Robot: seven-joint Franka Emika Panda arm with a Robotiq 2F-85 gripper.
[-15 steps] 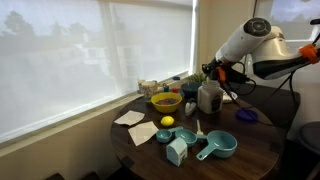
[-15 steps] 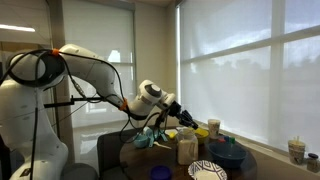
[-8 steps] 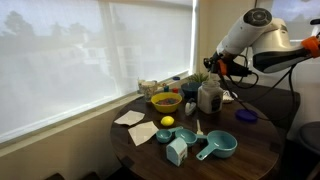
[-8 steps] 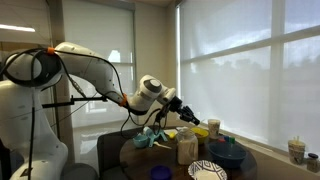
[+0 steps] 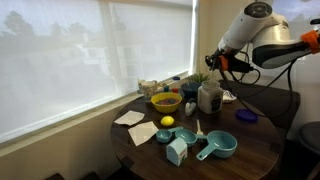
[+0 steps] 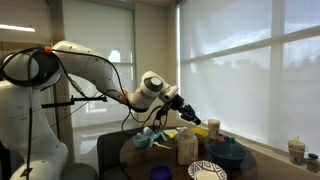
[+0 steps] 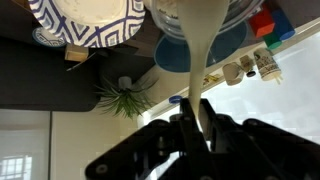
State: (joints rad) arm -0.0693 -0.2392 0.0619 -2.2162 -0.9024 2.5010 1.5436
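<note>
As the wrist view showed, the end effector was closed narrowly on the handle of a cream-coloured spoon, whose broad end ran out toward twelve o'clock. A blue-patterned plate lay at eleven o'clock of the spoon and a small green plant at nine o'clock. In an exterior view the end effector hung clear above the round counter, at twelve o'clock of a pale jar. A yellow bowl stood at nine o'clock of that jar, a lemon at eight and a teal measuring cup at six.
</note>
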